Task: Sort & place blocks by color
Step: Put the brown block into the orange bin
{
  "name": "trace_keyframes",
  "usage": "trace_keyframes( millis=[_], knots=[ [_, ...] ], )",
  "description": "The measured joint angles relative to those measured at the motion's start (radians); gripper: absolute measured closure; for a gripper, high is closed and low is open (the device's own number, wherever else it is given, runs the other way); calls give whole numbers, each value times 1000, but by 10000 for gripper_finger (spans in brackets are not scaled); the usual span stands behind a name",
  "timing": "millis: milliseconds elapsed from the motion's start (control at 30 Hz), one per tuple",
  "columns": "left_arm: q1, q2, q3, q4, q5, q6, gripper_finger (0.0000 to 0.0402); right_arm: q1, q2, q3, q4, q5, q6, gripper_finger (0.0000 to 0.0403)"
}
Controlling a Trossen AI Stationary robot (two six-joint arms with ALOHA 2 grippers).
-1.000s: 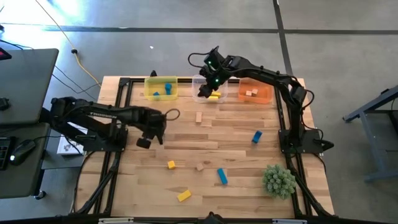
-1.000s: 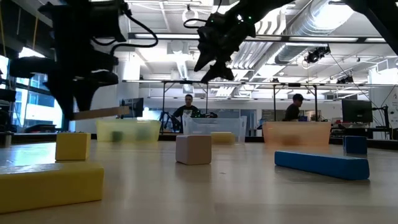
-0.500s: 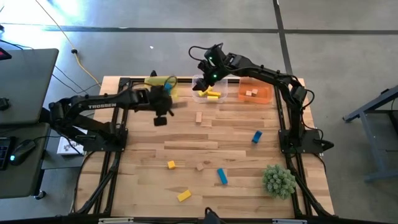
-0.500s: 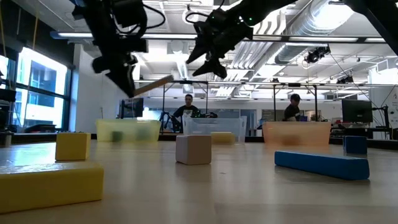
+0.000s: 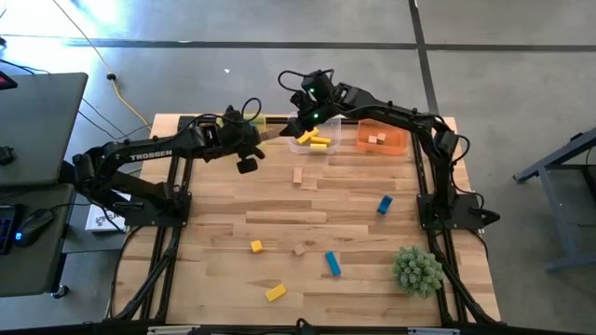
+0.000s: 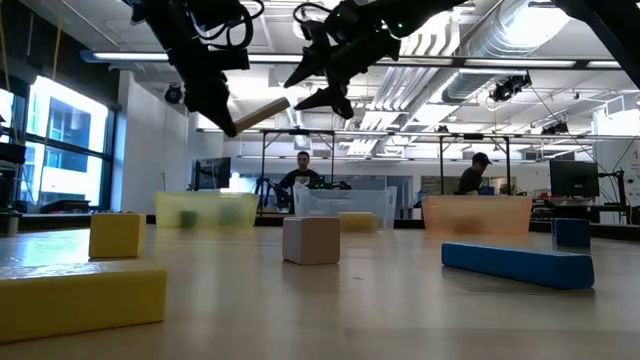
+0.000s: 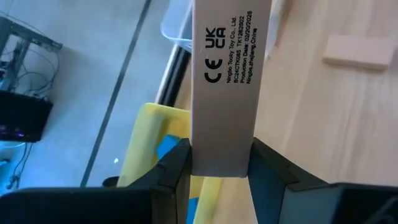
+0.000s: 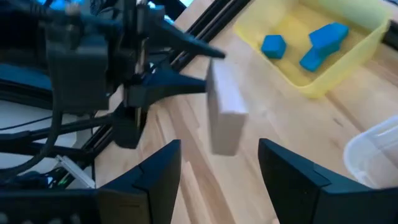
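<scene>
My left gripper (image 5: 255,142) is raised over the table's far side, shut on a plain light wood bar (image 5: 271,134) that points at my right gripper. My right gripper (image 5: 296,126) hovers open by the clear bin (image 5: 315,140), a short gap from the bar's free end (image 8: 224,118). Its fingers touch nothing. Three yellow blocks (image 5: 317,141) lie in the clear bin, blue ones (image 8: 311,43) in the yellow bin (image 7: 149,143), and plain ones (image 5: 376,140) in the orange bin. More blue, yellow and plain blocks lie flat on the table. My left gripper pinches the plain wood bar at its near end (image 7: 222,163), one finger (image 7: 177,168) on each narrow side. The printed wide face is turned to the wrist camera. The rest of the bar sticks out beyond the fingertips, lifted clear and slanting upward (image 6: 260,112).
Plain blocks (image 5: 298,175) lie near the table's middle, a blue one (image 5: 385,205) to the right. Two yellow ones (image 5: 256,247), a plain one and a blue bar (image 5: 332,263) lie nearer the front. A spiky green plant ball (image 5: 417,270) sits at the near right corner.
My left gripper has risen from the table's left middle and swung toward the far edge and the right, carrying the wood bar up and tipping its free end toward my right gripper. My right gripper has shifted slightly left from over the clear bin, staying open.
</scene>
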Motion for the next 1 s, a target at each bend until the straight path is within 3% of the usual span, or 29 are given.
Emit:
trace_keyframes(
  millis=[500, 633, 867, 1000],
  knots=[
    [-42, 0, 7, 102, -5, 11, 305, 61, 0, 0, 47, 196, 14, 209],
    [-52, 0, 7, 101, -5, 11, 305, 62, 0, 0, 46, 199, 34, 245],
    [-56, 2, 7, 112, -40, 16, 305, 75, 0, 1, 31, 183, 46, 358],
    [-57, 2, 7, 118, -65, 19, 303, 83, -2, 3, 35, 194, 21, 365]
  ],
)
